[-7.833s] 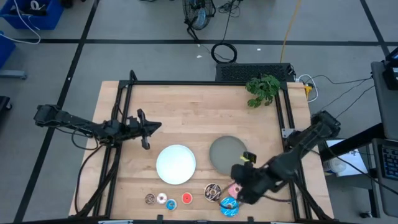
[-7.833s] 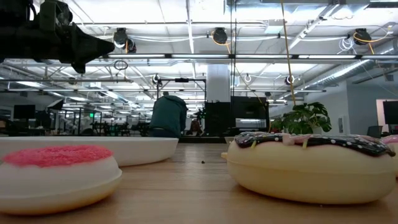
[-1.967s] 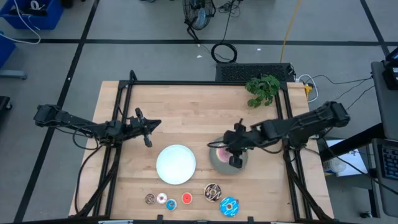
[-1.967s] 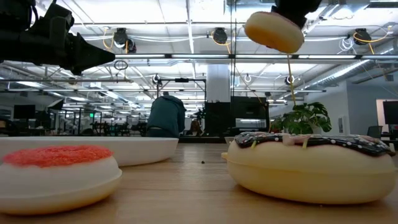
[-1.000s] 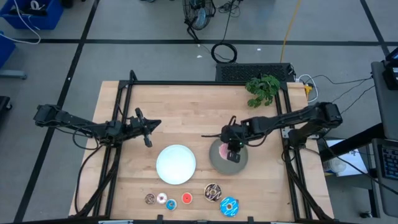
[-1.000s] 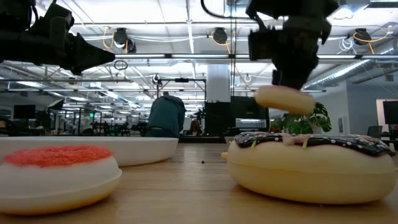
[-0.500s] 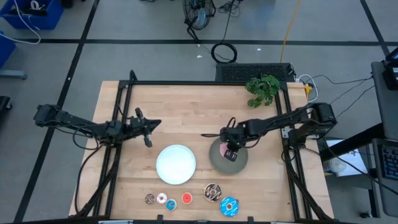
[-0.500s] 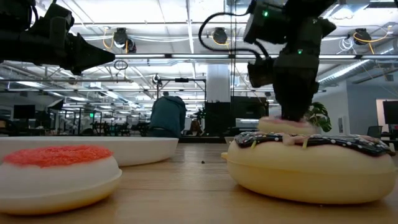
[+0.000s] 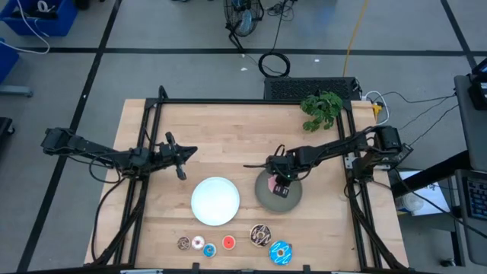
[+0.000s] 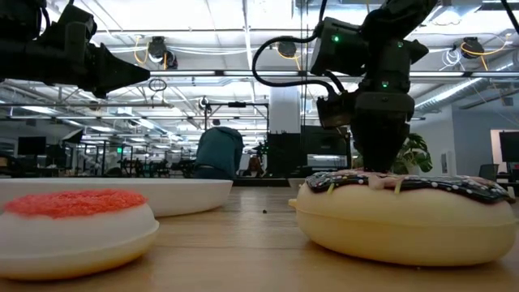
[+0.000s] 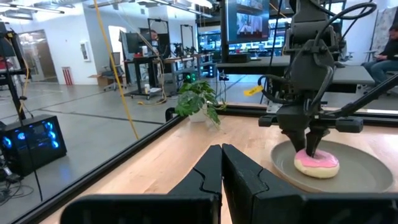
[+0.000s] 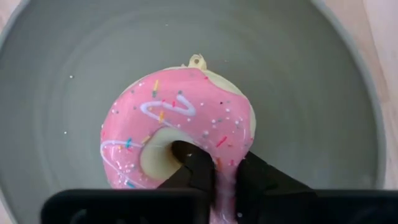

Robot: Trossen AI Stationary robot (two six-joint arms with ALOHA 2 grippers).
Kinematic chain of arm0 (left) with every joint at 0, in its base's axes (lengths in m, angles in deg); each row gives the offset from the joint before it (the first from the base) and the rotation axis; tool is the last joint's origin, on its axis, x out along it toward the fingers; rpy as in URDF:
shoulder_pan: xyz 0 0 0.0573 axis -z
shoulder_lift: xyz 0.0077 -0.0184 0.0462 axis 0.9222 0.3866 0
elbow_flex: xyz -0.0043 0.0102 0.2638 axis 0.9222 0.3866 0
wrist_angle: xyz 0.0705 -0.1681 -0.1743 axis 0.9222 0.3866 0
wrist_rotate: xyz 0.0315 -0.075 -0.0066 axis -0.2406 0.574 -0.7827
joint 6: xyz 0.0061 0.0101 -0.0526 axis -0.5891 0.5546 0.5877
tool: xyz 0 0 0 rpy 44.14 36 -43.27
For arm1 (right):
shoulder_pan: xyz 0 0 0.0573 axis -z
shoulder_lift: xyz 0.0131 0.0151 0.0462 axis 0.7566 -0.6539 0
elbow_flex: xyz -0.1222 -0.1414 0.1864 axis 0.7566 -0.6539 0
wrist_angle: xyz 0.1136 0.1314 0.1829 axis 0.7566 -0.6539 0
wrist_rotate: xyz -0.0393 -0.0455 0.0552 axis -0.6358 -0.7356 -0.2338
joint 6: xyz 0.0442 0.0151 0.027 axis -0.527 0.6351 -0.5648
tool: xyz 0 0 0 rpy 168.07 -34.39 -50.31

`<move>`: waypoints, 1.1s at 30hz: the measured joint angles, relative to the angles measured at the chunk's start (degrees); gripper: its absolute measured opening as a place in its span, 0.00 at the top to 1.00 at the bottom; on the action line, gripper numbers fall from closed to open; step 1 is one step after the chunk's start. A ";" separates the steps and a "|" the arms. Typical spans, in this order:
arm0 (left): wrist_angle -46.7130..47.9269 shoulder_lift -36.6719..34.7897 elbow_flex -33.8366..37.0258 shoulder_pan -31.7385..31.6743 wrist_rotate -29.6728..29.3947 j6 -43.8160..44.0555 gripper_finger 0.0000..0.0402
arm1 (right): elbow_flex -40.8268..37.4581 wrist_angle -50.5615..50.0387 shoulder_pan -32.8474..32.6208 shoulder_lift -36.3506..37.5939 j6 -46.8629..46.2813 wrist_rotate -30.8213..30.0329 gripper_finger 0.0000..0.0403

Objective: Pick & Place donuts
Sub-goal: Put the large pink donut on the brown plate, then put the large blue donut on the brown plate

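Right jaws pinch the ring of the pink donut [image 12: 180, 134], one finger [image 12: 193, 163] down in the hole, the other outside the rim; right gripper [image 9: 281, 181] points down over the grey plate [image 9: 268, 199]. Pink donut sits flat on the grey plate, left of plate centre in the high view, icing up with sprinkles. Grey plate sits right of tabletop [image 9: 228, 137] middle, just right of the white plate [image 9: 215, 201], not touching it.

Left jaws closed together, nothing between them; left gripper [image 9: 181, 157] hovers over the tabletop's left part, far of the white plate, pointing right.

Near edge row: chocolate donut [image 9: 260, 235] with sprinkles and blue donut [image 9: 280, 252] near the grey plate's near side; to their left the mini red donut [image 9: 228, 243], mini blue donut [image 9: 209, 250], mini white donut [image 9: 197, 243], mini brown donut [image 9: 183, 243], close together in a line near the white plate's near side.

Green plant [image 9: 321, 109] at far right corner of the tabletop.
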 joint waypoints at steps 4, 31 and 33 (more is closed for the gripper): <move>-0.02 0.00 0.00 0.02 0.02 0.00 0.96 | 0.00 -0.23 0.00 0.00 -1.69 0.61 0.77; -0.02 -0.01 0.00 0.02 0.02 -0.04 0.96 | 0.62 -0.56 -0.14 10.82 -2.66 0.09 0.43; 0.00 -0.02 0.00 0.00 0.00 -0.07 0.96 | 1.00 -0.43 -0.73 13.21 -2.56 0.11 0.43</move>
